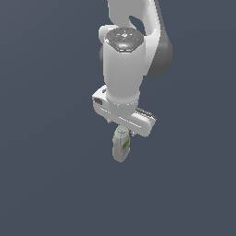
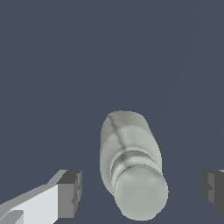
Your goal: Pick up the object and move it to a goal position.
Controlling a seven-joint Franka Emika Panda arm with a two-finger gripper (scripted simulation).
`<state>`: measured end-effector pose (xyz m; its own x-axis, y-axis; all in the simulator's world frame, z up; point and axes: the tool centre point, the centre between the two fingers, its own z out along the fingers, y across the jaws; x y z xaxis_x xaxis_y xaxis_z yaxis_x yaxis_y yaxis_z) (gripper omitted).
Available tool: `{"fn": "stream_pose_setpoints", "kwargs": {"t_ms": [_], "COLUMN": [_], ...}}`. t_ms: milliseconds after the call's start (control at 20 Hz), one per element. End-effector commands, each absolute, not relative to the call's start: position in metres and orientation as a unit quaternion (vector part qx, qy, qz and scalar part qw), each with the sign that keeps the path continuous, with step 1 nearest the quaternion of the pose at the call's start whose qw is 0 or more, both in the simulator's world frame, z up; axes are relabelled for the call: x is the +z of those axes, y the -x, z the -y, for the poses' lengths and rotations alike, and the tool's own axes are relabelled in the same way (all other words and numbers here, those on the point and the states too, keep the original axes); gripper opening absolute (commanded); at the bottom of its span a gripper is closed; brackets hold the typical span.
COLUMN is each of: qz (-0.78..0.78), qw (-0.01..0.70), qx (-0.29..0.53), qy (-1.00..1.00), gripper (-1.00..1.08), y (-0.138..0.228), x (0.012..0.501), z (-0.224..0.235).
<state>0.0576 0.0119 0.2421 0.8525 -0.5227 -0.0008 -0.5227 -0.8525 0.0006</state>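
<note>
The bottle's round cap (image 2: 141,192) is nearest the wrist camera, filling the lower middle of that frame, with the pale grey bottle (image 2: 129,162) stretching away behind it. Two dark fingertips (image 2: 70,192) stand well apart on either side, one at the lower left and one at the lower right edge, and neither touches the bottle. So the tool (image 2: 142,190) is spread wide and grasps nothing.

From the exterior view, the white arm (image 1: 122,69) hangs in the middle of the frame, and the bottle (image 1: 120,145) sits just under the tool (image 1: 125,131), its green label facing the camera. It seems to be upright against the plain dark background (image 1: 46,184), and no shadow or edge shows a surface under it.

The risks, as I judge them: the cap is about midway between the fingertips, but if the tool shifts before it closes, one side may reach the bottle first and push it over. A tall, narrow bottle on a small base tips easily. If the tool closes only on the round ribbed cap, the grip may be too shallow and the bottle could swing or slip out during the lift. Coming down further before closing would take the flatter body instead, but going too far could knock the cap.
</note>
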Motion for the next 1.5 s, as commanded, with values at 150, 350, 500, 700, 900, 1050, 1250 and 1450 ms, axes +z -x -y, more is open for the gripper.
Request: {"fn": "stream_pose_setpoints", "kwargs": {"t_ms": [150,350,500,700,900,1050,1250,1450], "qz": [0.272,0.272,0.272,0.272,0.272,0.272,0.272,0.272], "qw": [0.0,0.0,0.0,0.0,0.0,0.0,0.0,0.0], "qx": [0.0,0.0,0.0,0.0,0.001,0.001,0.001,0.001], "qy": [-0.962,-0.962,-0.962,-0.962,-0.962,-0.962,-0.962,-0.962], "gripper": [1.0,-1.0,-1.0,-1.0,-1.0,-1.0,-1.0,-1.0], "y": [-0.059,-0.059,-0.059,-0.059,-0.059,-0.058,-0.056,-0.054], "x": [0.23,0.23,0.23,0.23,0.234,0.244,0.265,0.295], "z": [-0.012,-0.012,-0.012,-0.012,-0.012,-0.01,-0.005,0.002]}}
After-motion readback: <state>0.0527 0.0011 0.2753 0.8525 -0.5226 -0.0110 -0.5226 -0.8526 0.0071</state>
